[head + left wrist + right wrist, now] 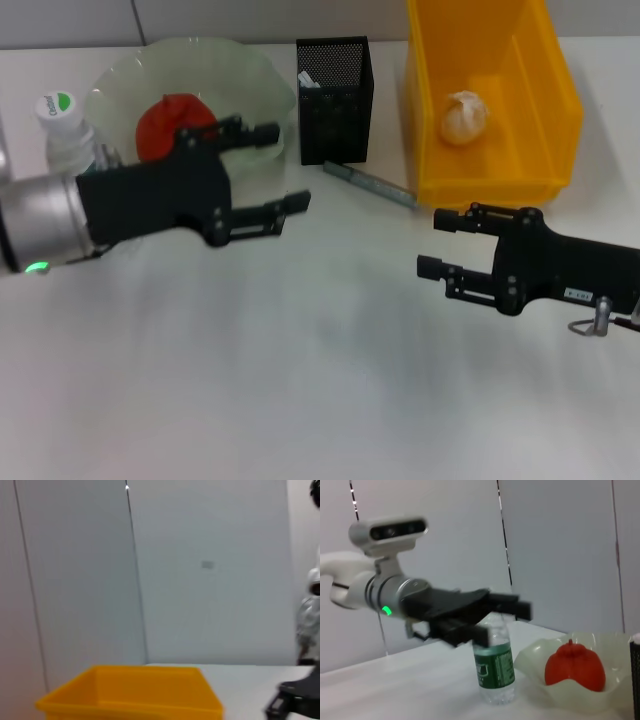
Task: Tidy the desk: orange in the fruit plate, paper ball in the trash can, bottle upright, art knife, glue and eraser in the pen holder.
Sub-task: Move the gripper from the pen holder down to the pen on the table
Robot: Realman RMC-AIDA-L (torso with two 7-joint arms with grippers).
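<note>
The right gripper [433, 243] hovers low, jaws apart, empty. The art knife [372, 184] lies flat between pen holder [335, 98] and trash can [492, 100]; a shallow pinch might skid it. The left gripper [287, 166] hangs beside the fruit plate [240, 75], jaws apart, empty

orange [170, 120]: lower part hidden behind the left gripper [275, 165], upper left of the head view
bottle [68, 135]: body cut off by the left arm
pen holder [335, 98]: contents too small to tell, perhaps a white item
trash can [545, 120]: top cut by the frame's upper edge
</note>
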